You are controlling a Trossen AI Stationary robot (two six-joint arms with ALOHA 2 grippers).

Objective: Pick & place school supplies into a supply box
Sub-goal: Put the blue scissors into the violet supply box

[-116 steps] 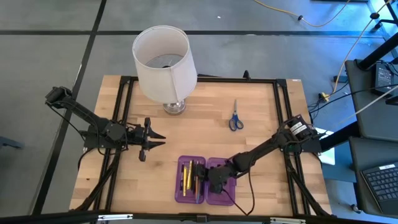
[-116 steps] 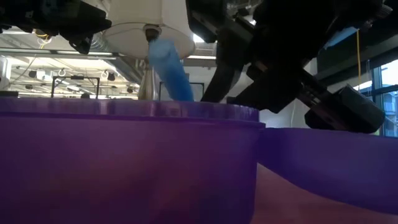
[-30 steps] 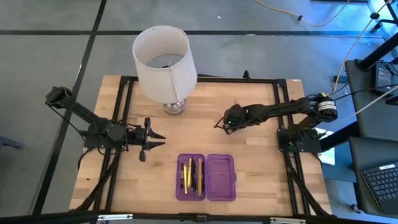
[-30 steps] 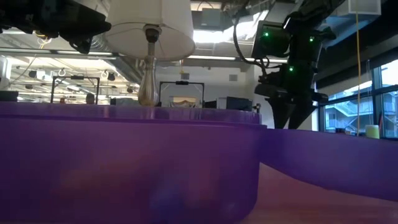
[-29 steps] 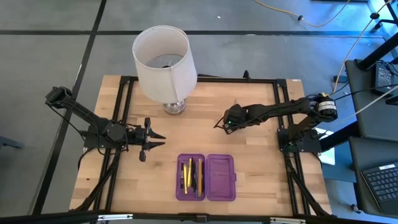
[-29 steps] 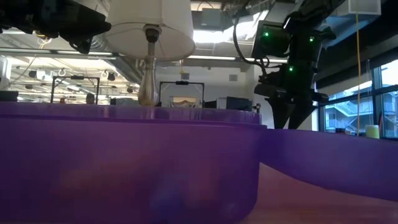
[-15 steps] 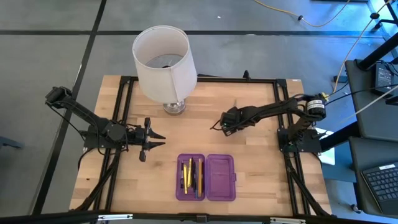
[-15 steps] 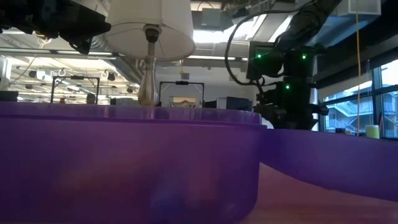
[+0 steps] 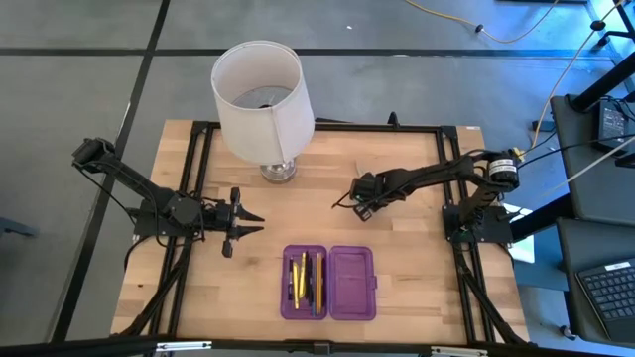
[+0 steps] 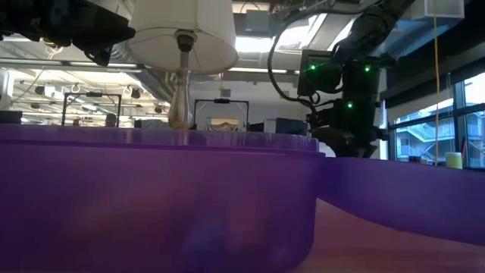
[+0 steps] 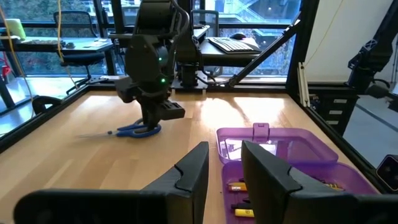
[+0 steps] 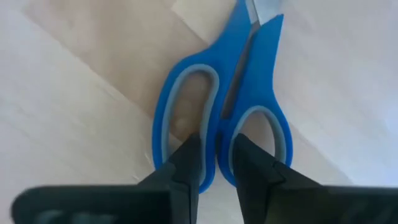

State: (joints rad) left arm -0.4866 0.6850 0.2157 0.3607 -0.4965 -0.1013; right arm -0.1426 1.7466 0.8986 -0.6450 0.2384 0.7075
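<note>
- A pale wooden table in a black frame carries everything, with grey floor around it and an office of desks and windows beyond.
- Nearest the front edge lies the purple case, opened flat; its left half holds the yellow pencils and dark pens, and its right half is bare.
- My left hand waits off to the left of the case, fingers a little apart, holding nothing.
- Farther back, my right hand is down over the blue scissors, which lie flat on the table right of the lamp. My two fingers are drawn close together right at the strip where the two handle loops meet; I cannot tell whether I have it pinched yet.
- My worry is the grip itself: that strip is narrow and the scissors lie flat against the wood, so my fingertips could scrape the table or slide off the smooth plastic and push the scissors away.
- If I do lift them by the handles, the blades hang out in front and may swing or tip, and a loose pinch could drop them on the way.
- Over the case, the long blades could catch its rim or land across the pencils.
</note>
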